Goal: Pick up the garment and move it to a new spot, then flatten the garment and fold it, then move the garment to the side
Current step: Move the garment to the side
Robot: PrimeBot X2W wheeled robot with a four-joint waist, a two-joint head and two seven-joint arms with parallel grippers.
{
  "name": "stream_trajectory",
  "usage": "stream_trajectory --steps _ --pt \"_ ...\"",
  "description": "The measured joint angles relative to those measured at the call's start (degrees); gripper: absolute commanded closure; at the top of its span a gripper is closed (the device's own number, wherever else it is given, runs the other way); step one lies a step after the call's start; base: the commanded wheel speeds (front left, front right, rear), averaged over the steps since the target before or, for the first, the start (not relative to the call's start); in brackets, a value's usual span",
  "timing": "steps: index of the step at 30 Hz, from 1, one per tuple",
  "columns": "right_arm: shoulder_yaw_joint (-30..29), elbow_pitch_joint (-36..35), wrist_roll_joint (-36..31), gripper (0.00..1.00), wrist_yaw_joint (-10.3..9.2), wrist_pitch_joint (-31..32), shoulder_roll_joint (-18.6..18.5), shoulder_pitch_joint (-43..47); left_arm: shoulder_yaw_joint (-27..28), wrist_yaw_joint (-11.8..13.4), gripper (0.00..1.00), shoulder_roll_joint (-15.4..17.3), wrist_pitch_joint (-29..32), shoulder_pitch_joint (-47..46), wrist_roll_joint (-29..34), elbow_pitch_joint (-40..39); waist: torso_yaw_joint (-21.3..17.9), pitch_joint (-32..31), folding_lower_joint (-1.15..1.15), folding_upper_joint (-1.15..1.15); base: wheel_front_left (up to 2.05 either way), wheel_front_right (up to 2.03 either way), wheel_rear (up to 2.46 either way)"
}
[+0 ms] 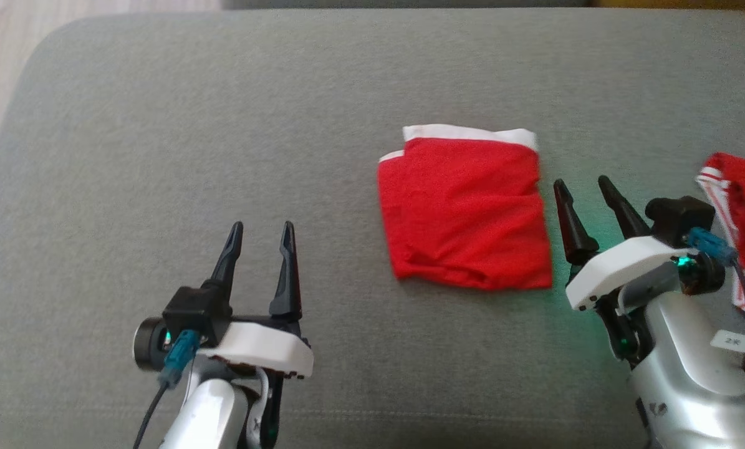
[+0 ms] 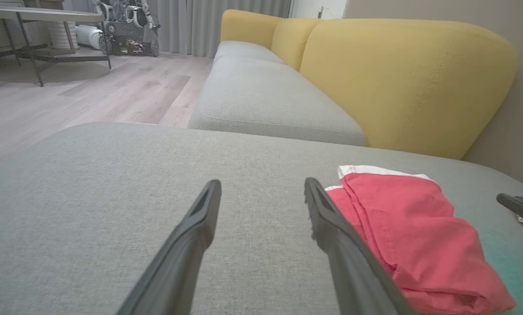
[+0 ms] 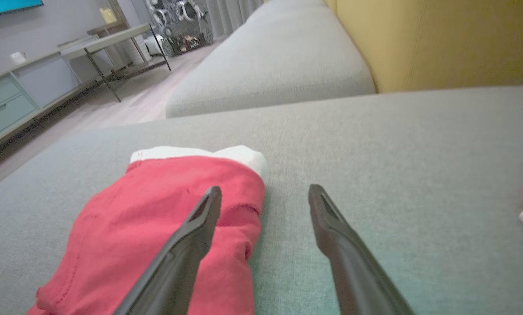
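The garment (image 1: 466, 215) lies folded to a rough square on the grey sofa seat (image 1: 191, 125), right of centre, with its white waistband (image 1: 466, 133) at the far edge. Both grippers are empty, fingers spread wide. The left gripper (image 1: 262, 226) is well apart from the cloth, over bare seat. The right gripper (image 1: 581, 182) is just beside the garment's right edge, not touching as far as I can judge.

Handling (my judgement): thin soft knit, very light, no stiffness. If you lift by one layer, the fold probably opens. Better you pinch all layers together at a thick place, e.g. a waistband corner or the folded edge. The seat fabric looks rough, so dragging may wrinkle the cloth; lift it clear instead.

Views: the head view gives you the whole outline from above, plus a second red piece (image 1: 743, 212) w/ white stripes at the far right. The left wrist view shows the stacked layer edges along the garment's side, which you cannot read from above, and the yellow backrest (image 2: 401, 87) behind. In the right wrist view one finger overlaps the cloth; its height above it I cannot tell.
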Motion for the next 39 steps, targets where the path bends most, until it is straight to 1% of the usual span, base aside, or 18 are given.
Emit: stream_trajectory --steps 6,11,13,14,17,19,22,25,29,30,32,37,39 --pt "2.5 7.0 3.9 0.00 0.00 1.4 -0.2 -2.4 -1.1 0.6 0.00 0.0 0.0 -1.3 0.0 0.0 3.3 1.7 0.00 0.00 0.00 0.00 0.00" --pt "4.6 12.2 6.7 0.00 0.00 2.4 -0.2 -4.5 -1.1 0.6 0.00 0.0 0.0 -1.3 0.0 0.0 4.6 2.3 0.00 0.00 0.00 0.00 0.00" --pt "6.1 13.9 7.3 0.86 0.00 2.7 -0.2 -5.2 -1.1 0.7 0.00 0.0 0.0 -1.3 0.0 0.1 4.6 2.2 0.00 0.00 0.00 0.00 0.00" --pt "7.1 14.6 7.3 1.00 0.00 2.4 -0.4 -5.7 -1.1 0.7 0.00 0.0 0.0 -1.3 0.0 0.1 4.4 2.1 0.00 0.00 0.00 0.00 0.00" --pt "10.0 15.9 4.9 1.00 0.00 -0.5 -1.7 -6.8 -0.9 0.9 0.00 0.0 0.0 -1.3 0.0 0.3 3.7 1.5 0.00 0.00 0.00 0.00 0.00" --pt "11.9 16.5 0.9 1.00 0.00 -3.6 -3.5 -7.8 -0.8 0.9 0.00 0.0 0.0 -1.3 0.0 0.3 2.9 1.1 0.00 0.00 0.00 0.00 0.00" --pt "13.1 17.0 -4.6 1.00 0.00 -7.3 -5.8 -9.3 -0.6 0.5 0.00 0.0 0.0 -1.2 0.0 0.3 1.5 0.0 0.00 0.00 0.00 0.00 0.00" --pt "14.6 16.3 -9.8 1.00 0.00 -8.9 -7.9 -10.3 0.3 0.5 0.00 0.0 0.0 -0.9 0.0 0.3 -0.6 -1.0 0.00 0.00 0.00 0.00 0.00" --pt "17.4 13.0 -15.1 1.00 0.00 -9.4 -11.5 -10.7 1.1 0.0 0.00 0.0 0.0 -0.5 0.2 0.2 -4.2 -2.1 0.00 0.00 0.00 0.00 0.00" --pt "17.4 13.0 -15.1 1.00 0.00 -9.4 -11.5 -10.7 1.1 0.0 0.00 0.0 0.0 -0.5 0.2 0.2 -4.2 -2.1 0.00 0.00 0.00 0.00 0.00" --pt "19.3 11.5 -15.6 1.00 0.00 -9.4 -13.6 -11.0 1.1 -0.2 0.00 0.0 0.0 -0.5 0.2 -0.1 -6.2 -2.4 0.00 0.00 0.00 0.00 0.00" --pt "24.9 7.8 -15.1 1.00 0.00 -7.3 -20.7 -13.6 1.2 -0.5 0.00 0.0 -0.3 -0.7 1.2 -0.5 -11.3 -1.6 0.00 0.00 0.00 0.00 0.00" --pt "26.7 6.7 -13.3 1.00 0.00 -6.8 -23.5 -15.0 1.2 -0.8 0.00 0.0 -0.3 -1.3 1.9 -0.4 -12.8 -0.4 0.00 0.00 0.00 0.00 0.00"
